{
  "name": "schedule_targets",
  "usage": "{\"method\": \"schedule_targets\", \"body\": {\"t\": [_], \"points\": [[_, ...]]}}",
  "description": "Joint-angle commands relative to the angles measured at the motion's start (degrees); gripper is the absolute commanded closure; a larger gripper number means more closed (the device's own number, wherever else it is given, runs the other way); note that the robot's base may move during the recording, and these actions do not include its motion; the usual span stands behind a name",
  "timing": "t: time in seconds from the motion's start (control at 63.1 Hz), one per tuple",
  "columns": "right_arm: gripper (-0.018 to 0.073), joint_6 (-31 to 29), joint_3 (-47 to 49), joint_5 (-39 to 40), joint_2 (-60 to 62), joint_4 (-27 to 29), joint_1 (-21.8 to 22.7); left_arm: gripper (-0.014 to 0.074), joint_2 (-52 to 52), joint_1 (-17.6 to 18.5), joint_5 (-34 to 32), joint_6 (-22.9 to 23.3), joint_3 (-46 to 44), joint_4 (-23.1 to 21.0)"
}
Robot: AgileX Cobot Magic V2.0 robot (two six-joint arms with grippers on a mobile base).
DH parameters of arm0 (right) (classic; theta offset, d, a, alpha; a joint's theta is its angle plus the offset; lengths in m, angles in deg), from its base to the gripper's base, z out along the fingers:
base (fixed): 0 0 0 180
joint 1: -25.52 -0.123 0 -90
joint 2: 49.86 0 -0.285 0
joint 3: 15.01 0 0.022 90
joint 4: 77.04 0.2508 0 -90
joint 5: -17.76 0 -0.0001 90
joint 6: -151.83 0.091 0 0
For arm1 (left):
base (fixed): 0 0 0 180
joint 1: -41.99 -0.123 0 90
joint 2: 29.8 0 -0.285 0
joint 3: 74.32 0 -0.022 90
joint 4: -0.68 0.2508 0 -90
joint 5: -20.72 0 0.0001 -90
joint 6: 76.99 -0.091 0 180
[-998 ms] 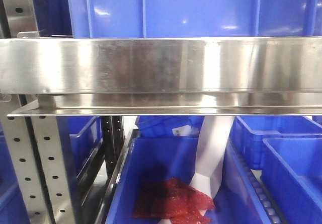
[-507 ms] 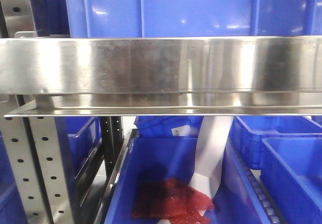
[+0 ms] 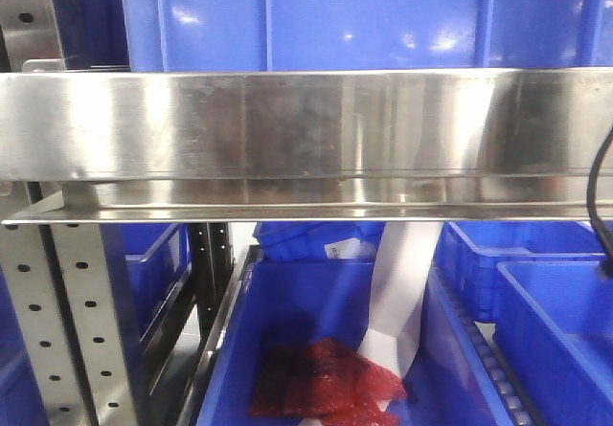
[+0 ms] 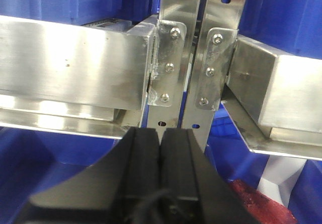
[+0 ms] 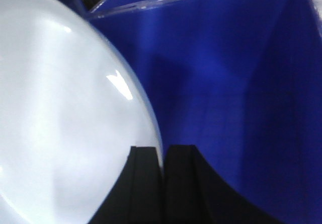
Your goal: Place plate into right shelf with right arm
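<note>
1. Right gripper: the two black fingers are pressed onto the rim of the plate, with only the plate's edge between them.
2. Plate: glossy white with a faint blue tint. It fills the left half of the right wrist view and is held on edge in front of a blue bin. The bin's wall stands just to the right of the plate.
3. Left gripper: the black fingers are closed against each other with nothing between them.
4. Left gripper position: in front of the perforated uprights of the right shelf, below the bolted junction plates.
5. Right shelf, front view: a flat stainless-steel rail crosses the full width. A large blue bin sits on top of the rail.
6. Below the rail, a lower blue bin holds a red packet and a white strip.
7. A black cable hangs at the right edge of the rail.
</note>
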Motion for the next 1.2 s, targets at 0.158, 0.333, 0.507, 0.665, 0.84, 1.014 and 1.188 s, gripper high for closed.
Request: {"method": "schedule_targets", "body": {"t": [0.158, 0.333, 0.507, 0.665, 0.84, 1.014, 1.188], "points": [[0.0505, 0.9, 3.7, -1.0, 2.1, 2.1, -0.2, 0.0724, -0.6, 0.1, -5.2, 0.4, 0.6, -0.5], [0.0505, -0.9, 8.6, -4.9, 2.1, -3.4, -1.5, 0.0724, -0.6, 0.1, -5.2, 0.4, 0.6, -0.5], [0.0501, -1.1, 12.8, -10.1, 2.1, -9.2, -4.6, 0.0724, -0.6, 0.1, -5.2, 0.4, 0.6, -0.5], [0.0485, 3.3, 13.3, -11.2, 1.9, -14.6, -6.9, 0.0724, -0.6, 0.1, -5.2, 0.4, 0.6, -0.5], [0.0486, 7.1, 13.3, -13.6, 0.8, -18.3, -7.0, 0.0724, -0.6, 0.1, -5.2, 0.4, 0.6, -0.5], [0.0486, 6.3, 13.3, -15.4, -0.3, -19.5, -7.0, 0.0724, -0.6, 0.1, -5.2, 0.4, 0.6, -0.5], [0.0417, 6.3, 13.3, -15.2, -0.3, -21.1, -7.0, 0.0724, -0.6, 0.1, -5.2, 0.4, 0.6, -0.5]]}}
